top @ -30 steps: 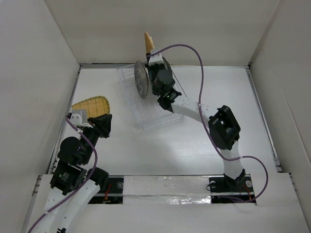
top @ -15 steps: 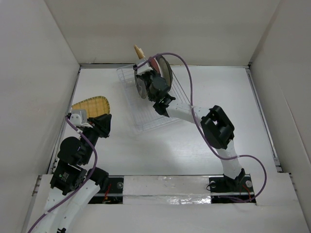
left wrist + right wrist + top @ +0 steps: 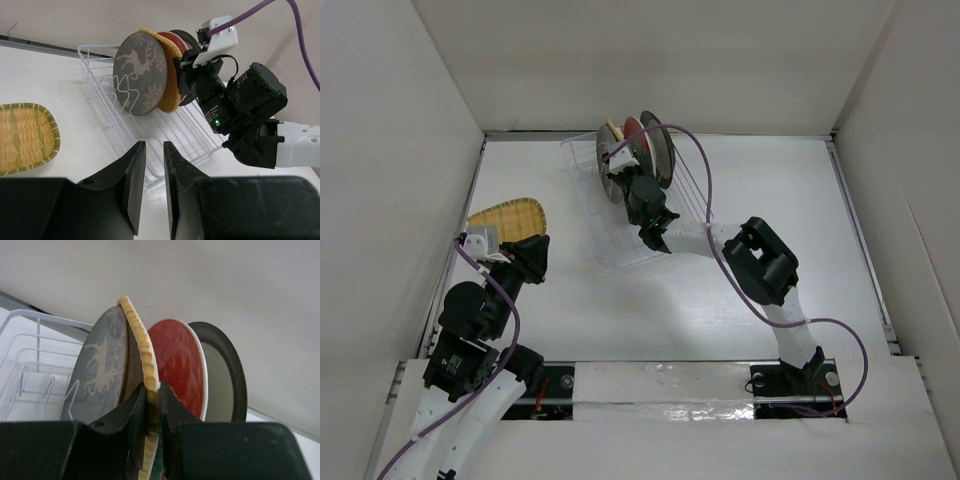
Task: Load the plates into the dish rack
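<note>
Four plates (image 3: 140,75) now sit in the dish rack (image 3: 620,245) — my right jaws, clenched on the woven plate (image 3: 145,357), have brought it down — leaving its twin (image 3: 508,218) on the desk (image 3: 790,190).

The right arm (image 3: 765,265) is extended from its base at the near edge and bent sharply at the elbow, and its white forearm is stretched away to the far left. Its wrist (image 3: 645,195) is turned so that the right jaws are pointed towards the back wall. They are closed on the rim of a woven-look plate (image 3: 145,357), with one finger pressed on each face. The left arm (image 3: 475,310) is folded close to its base at the near left, with the elbow raised. The left jaws are seen narrowly parted, and nothing is gripped between them.
</note>
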You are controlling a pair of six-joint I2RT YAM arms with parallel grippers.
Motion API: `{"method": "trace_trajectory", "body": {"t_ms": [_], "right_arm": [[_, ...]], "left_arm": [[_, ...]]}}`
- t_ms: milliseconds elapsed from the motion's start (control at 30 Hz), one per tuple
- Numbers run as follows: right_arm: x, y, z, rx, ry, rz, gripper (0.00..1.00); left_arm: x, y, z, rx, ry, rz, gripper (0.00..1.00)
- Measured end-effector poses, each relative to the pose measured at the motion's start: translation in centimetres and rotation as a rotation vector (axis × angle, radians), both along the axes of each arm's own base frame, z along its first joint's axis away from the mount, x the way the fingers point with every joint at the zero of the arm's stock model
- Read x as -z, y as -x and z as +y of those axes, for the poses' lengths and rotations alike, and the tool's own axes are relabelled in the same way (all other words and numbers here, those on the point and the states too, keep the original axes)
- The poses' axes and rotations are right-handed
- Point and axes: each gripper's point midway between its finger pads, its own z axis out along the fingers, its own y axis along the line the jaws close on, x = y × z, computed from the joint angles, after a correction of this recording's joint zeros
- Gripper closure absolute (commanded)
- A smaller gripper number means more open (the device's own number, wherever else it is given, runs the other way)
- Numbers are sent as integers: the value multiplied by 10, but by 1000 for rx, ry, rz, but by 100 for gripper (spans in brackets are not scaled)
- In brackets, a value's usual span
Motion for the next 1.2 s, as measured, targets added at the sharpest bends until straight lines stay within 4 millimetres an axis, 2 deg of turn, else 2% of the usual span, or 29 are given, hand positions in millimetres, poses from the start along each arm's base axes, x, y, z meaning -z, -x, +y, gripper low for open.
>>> {"method": "trace_trajectory", "body": {"t_ms": [133, 267, 367, 400, 467, 500, 600, 633, 700, 800, 833, 867, 900, 933, 1000, 1033, 1067, 1100, 1167, 1200], "right_arm": [[13, 1, -4, 25, -57, 34, 100], [23, 5, -8, 74, -154, 56, 79], [33, 10, -9, 84, -258, 101, 58], [39, 12, -10, 83, -282, 126, 47], [53, 16, -14, 87, -324, 187, 42], [60, 17, -19, 89, -340, 220, 36], [64, 19, -30, 80, -403, 287, 28], [59, 20, -34, 71, -434, 302, 27], [43, 25, -43, 53, -492, 316, 27], [4, 36, -58, 4, -587, 304, 30], [-12, 42, -62, -19, -618, 296, 38], [-27, 49, -68, -41, -648, 285, 55], [-43, 57, -72, -68, -679, 271, 95], [-59, 66, -78, -96, -707, 257, 100], [-85, 86, -84, -173, -763, 244, 100], [-98, 94, -90, -193, -778, 227, 100], [-108, 101, -94, -221, -794, 219, 100], [-116, 108, -98, -246, -804, 209, 96], [-128, 118, -108, -285, -820, 197, 82], [-131, 120, -114, -301, -824, 194, 64]], "left_arm": [[0, 0, 0, 0, 0, 1, 82], [1, -1, 0, 0, -1, 5, 82], [4, -4, -1, -8, -2, 21, 81], [6, -6, -1, -10, -2, 32, 79], [11, -11, -3, -16, 1, 59, 75], [15, -14, -4, -22, 4, 76, 74], [28, -24, -7, -42, 14, 142, 67], [33, -28, -9, -49, 19, 166, 61], [41, -35, -9, -81, 46, 209, 57], [52, -47, -9, -132, 88, 265, 52], [54, -51, -8, -151, 111, 275, 51], [56, -55, -8, -171, 134, 283, 51], [60, -61, -9, -191, 163, 292, 55], [65, -66, -9, -213, 188, 304, 61], [83, -78, -6, -269, 232, 339, 91], [94, -84, -1, -310, 244, 362, 91], [107, -90, 6, -351, 259, 383, 96], [120, -96, 16, -394, 283, 408, 97], [151, -105, 39, -494, 322, 470, 86], [168, -106, 50, -539, 345, 505, 76]]}}
